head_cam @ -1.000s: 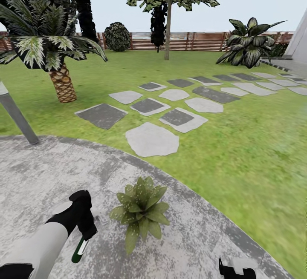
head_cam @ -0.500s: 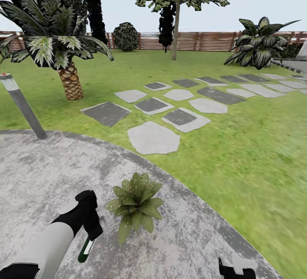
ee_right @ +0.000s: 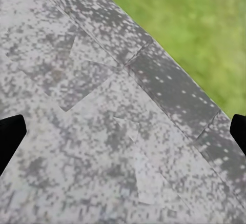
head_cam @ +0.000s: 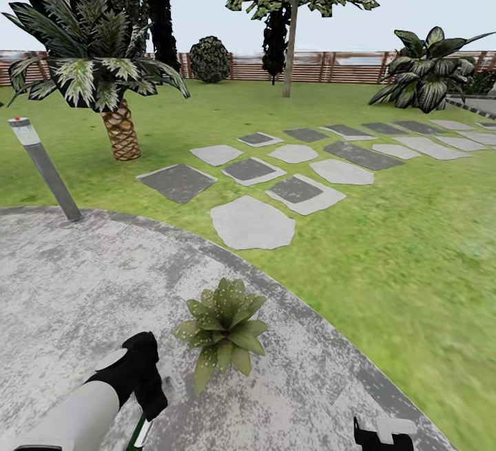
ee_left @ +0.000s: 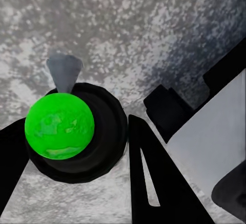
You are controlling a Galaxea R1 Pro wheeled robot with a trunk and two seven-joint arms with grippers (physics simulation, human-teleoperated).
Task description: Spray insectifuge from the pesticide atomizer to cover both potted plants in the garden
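The garden's lawn (head_cam: 386, 244) spreads from twelve to three o'clock around the grey stone patio (head_cam: 76, 279). One potted plant (head_cam: 222, 330) sits on the patio. At seven o'clock the left gripper (head_cam: 148, 396) pinches the pesticide atomizer (head_cam: 140, 432). The right gripper (head_cam: 382, 434), at five o'clock, has its jaws spread.

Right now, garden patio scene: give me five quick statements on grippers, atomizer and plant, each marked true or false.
1. The left gripper holds the pesticide atomizer. True.
2. The potted plant sits on the lawn. False: it sits on the grey stone patio.
3. The right gripper is shut on something. False: its fingers are spread wide apart with nothing between them.
4. The stepping stones lead away across the grass. True.
5. The atomizer lies on the patio. False: it is held in the left gripper.
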